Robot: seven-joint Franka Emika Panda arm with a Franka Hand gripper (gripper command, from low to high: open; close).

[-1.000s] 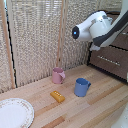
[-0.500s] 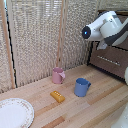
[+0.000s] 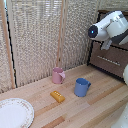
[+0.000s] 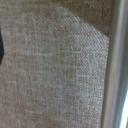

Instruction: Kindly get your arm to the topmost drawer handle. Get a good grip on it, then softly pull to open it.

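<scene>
My white arm [image 3: 111,26], with its dark blue round cap [image 3: 93,31], reaches across the upper front of the dark brown drawer cabinet [image 3: 116,65] at the exterior view's right. The gripper [image 3: 106,44] hangs below the wrist against the cabinet, too small and blurred to show its fingers. The topmost drawer handle is hidden behind the arm in the exterior view. A lower drawer front carries a slim silver bar [image 3: 107,59]. In the wrist view a blurred silver bar [image 4: 117,70] runs close along one edge, in front of woven beige fabric [image 4: 50,70]; which handle it is I cannot tell.
On the wooden table [image 3: 100,110] stand a pink mug [image 3: 58,75] and a blue mug [image 3: 81,87]. A small orange block [image 3: 57,96] lies in front of them, and a white plate [image 3: 14,113] sits at the near left. A woven screen [image 3: 40,40] forms the back wall.
The arm has moved toward the exterior view's right and closer to the cabinet. The mugs, block and plate have not moved.
</scene>
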